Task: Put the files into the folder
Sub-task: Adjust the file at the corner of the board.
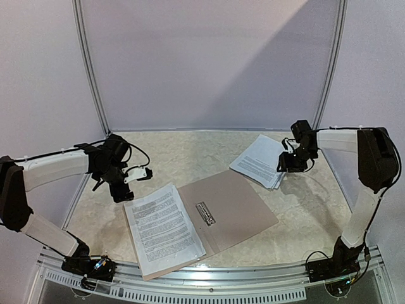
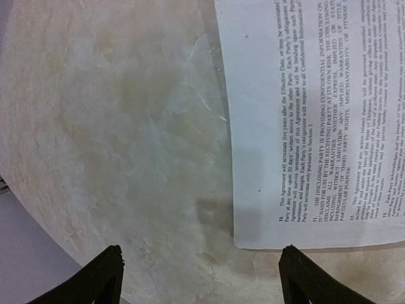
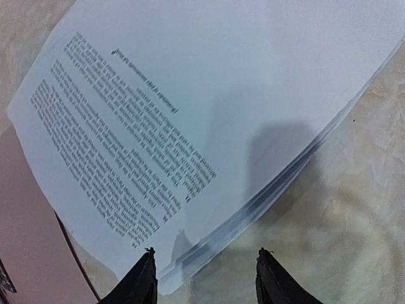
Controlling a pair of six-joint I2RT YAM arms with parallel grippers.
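Fetch step: right gripper (image 3: 205, 269), half open and empty, hangs over the files (image 3: 209, 95) off the folder's (image 1: 237, 202) far right corner; left gripper (image 2: 199, 269) wide, empty; next I'd pinch the stack's edge.

Through the overhead camera I get soft, even, faintly violet light. A diagonal shade splits the back wall (image 1: 215, 63), and the frame posts (image 1: 90, 63) bow at the picture's edges. On my right wrist feed a blocky shadow lies across the paper stack (image 3: 209, 76), whose print looks soft. The left wrist feed is dimmer, with a pale sheen on the table (image 2: 114, 126).
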